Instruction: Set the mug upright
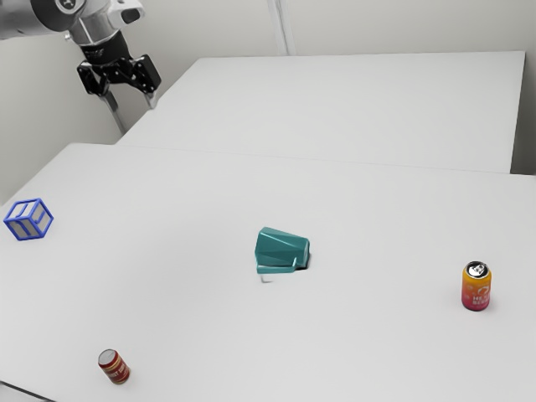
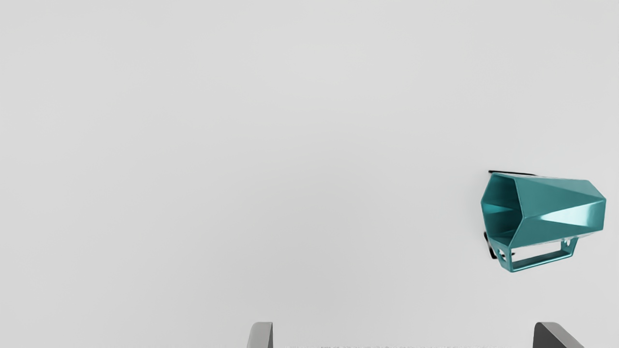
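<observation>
My gripper (image 1: 129,98) hangs high at the exterior view's upper left, well apart from the mug. The teal faceted mug (image 1: 282,249) lies on its side near the middle of the table, its handle toward the exterior view's lower edge. In the wrist view the mug (image 2: 561,208) shows its hollow mouth and its rectangular handle, which stick out beyond the fingertips on one finger's side. Between the widely parted tips of the open gripper (image 2: 403,334) there is nothing.
On the white table (image 1: 184,310), a blue-edged cube (image 1: 29,219) sits at the exterior view's left. A small red can (image 1: 115,367) is near the lower left, and an orange-and-pink can (image 1: 476,286) stands at the right.
</observation>
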